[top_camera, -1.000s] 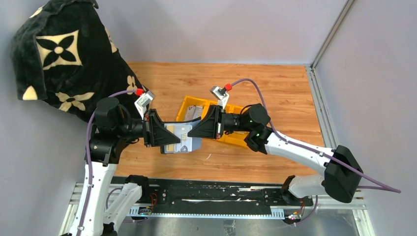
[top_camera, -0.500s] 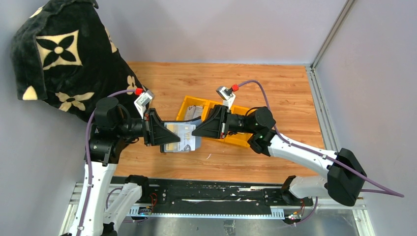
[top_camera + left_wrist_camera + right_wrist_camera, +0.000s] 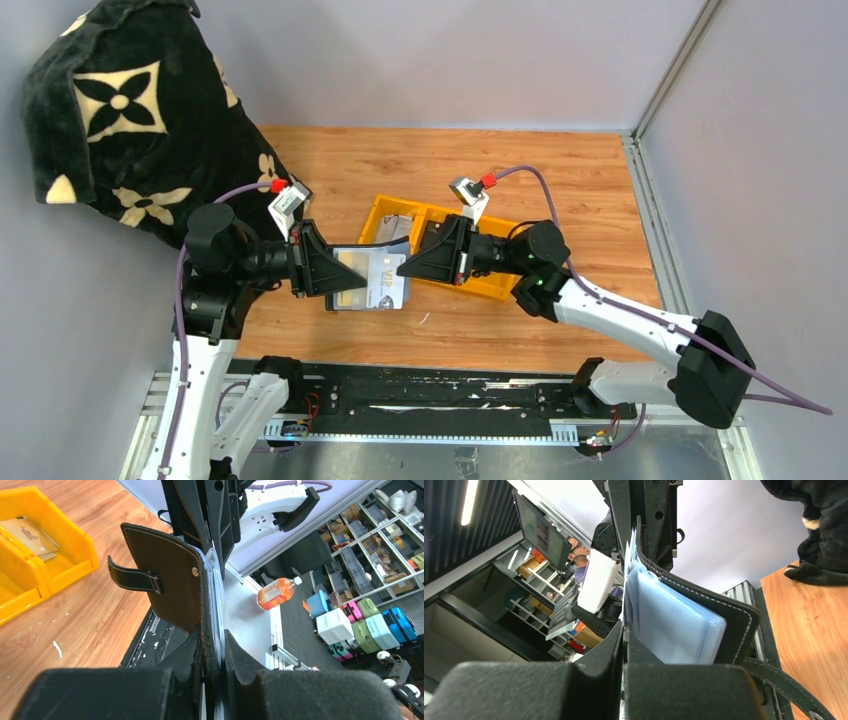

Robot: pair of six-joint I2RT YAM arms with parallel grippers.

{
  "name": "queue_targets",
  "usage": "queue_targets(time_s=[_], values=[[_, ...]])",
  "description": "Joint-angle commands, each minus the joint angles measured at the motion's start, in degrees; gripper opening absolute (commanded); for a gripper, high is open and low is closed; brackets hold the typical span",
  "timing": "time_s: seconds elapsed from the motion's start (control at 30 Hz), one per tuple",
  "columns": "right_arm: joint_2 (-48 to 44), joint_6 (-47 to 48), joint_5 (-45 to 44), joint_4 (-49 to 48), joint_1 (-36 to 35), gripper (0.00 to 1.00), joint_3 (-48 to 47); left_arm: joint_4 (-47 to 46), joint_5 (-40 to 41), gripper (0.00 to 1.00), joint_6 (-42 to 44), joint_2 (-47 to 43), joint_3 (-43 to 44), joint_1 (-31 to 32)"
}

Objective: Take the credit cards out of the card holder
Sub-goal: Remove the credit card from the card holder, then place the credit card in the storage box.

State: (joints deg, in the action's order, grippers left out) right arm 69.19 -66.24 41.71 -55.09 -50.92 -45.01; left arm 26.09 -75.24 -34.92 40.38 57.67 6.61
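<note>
Two end effectors face each other above the table [image 3: 590,200], with the card holder [image 3: 170,575] held in the air between them, clear of the wood. The left end effector [image 3: 214,645] is clenched on one end of the black folder, its pads squeezing the leather cover and the clear sleeves together; this looks meant to anchor the holder, so that a pull from the other side draws out the contents and not the whole wallet. The strap tab [image 3: 134,578] sticks out loose and unfastened, so the mouth is free. The right end effector [image 3: 624,640] is pinched shut on a thin edge at the opposite, open end; I judge this to be the credit cards [image 3: 378,283], whose silvery face shows from above, partly out of the cover; a clear sleeve cannot be ruled out. The yellow bin [image 3: 75,545] stands just behind on the table, near enough to receive what comes out; flat tan pieces lie in one compartment, too unclear to name. The extraction seems under way and not finished; a straight pull away from the left arm is what the next move calls for, and the risk is dragging a sleeve along.
</note>
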Motion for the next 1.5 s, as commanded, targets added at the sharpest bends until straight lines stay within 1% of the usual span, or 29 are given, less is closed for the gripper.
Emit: queue_targets(time_s=[0.0,0.17,0.27,0.37,0.47,0.6,0.67,0.73,0.8,0.93,1.13,1.27,1.47], values=[[-3.96,3.65,0.56,5.21,1.35,0.0,0.71,-6.26,1.02,0.06,-4.02,-0.62,-0.24,-0.02],[-6.62,6.81,0.48,10.58,2.53,0.0,0.74,-5.99,2.49,0.04,-3.47,-0.82,-0.1,-0.02],[-8.55,7.28,1.26,13.33,4.69,0.0,1.66,-3.64,3.93,0.04,-0.44,-0.48,0.8,-0.02],[-11.14,6.95,1.97,15.79,8.97,0.0,3.88,5.94,7.89,0.04,9.01,0.73,3.7,-0.02],[-13.56,6.39,3.0,17.69,14.45,0.0,6.0,15.97,13.91,0.04,17.48,2.7,5.9,-0.02],[-14.54,7.72,4.98,22.54,20.67,0.0,7.04,22.88,21.43,0.04,24.86,5.49,7.12,-0.02],[-14.17,8.76,4.67,25.83,23.35,0.0,7.02,25.44,23.47,0.04,28.35,6.07,8.13,-0.02],[-13.01,11.3,2.62,31.29,24.84,0.0,5.78,27.15,24.56,0.04,31.14,6.06,9.09,-0.02],[-9.69,14.41,-0.74,36.94,24.88,0.0,3.39,28.49,24.74,0.05,33.47,5.79,9.99,-0.02],[-0.36,16.58,-6.41,39.27,23.86,0.0,-1.92,30.46,24.17,0.05,36.67,5.03,11.61,-0.02],[18.46,21.5,-15.07,46.14,19.65,0.0,-16.91,34.65,22.2,0.05,40.7,4.44,14.23,-0.02],[30.67,20.81,-17.03,48.96,17.92,0.0,-28.47,34.92,20.17,0.04,40.92,3.71,14.07,-0.02],[42.09,17.96,-21.1,49.92,15.35,0.0,-37.42,35.0,17.54,0.04,41.59,3.01,14.04,-0.02]])
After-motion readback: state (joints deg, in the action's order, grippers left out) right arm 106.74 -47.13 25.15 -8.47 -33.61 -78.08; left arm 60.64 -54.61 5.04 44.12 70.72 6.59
